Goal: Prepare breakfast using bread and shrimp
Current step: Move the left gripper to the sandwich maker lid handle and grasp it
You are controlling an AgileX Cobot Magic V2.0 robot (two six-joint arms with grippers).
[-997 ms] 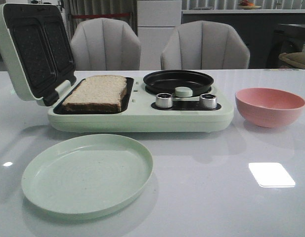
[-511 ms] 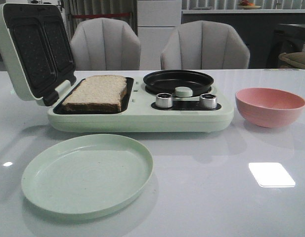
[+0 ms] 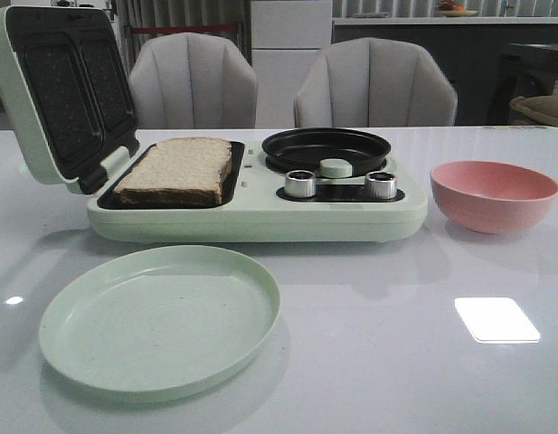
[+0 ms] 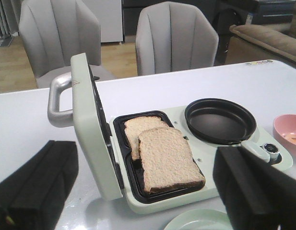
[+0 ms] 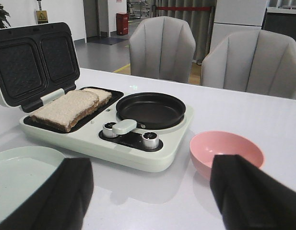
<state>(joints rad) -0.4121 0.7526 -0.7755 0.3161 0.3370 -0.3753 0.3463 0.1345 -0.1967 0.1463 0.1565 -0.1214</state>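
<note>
Nearest the front edge of the glossy white worktop (image 3: 396, 380), left of centre, lies a round pale green plate (image 3: 161, 321) with nothing on it.

Behind it, toward the middle of the worktop, stands a pale green breakfast maker (image 3: 260, 212). Its lid (image 3: 57, 90), lined with two dark waffle-pattern plates, stands open and tilts back at the unit's left end. In the dark tray beneath the lid lie two square slices of pale tan bread with dark brown crusts (image 4: 164, 158); the nearer slice partly overlaps the farther one. Beside the tray, on the unit's right half, sits a round black frying pan (image 3: 326, 147), with two silver knobs (image 3: 300, 183) in front of it.

Near the right edge of the worktop, just clear of the breakfast maker, stands a round pink bowl (image 3: 493, 194). In the left wrist view, small pale orange pieces show inside it at the frame edge; whether they are shrimp cannot be told.

Left end effector (image 4: 148, 187): black fingers spread wide, holding nothing. Right end effector (image 5: 152, 191): likewise wide and unloaded.

Two grey upholstered chairs (image 3: 373, 81) stand beyond the far edge.
</note>
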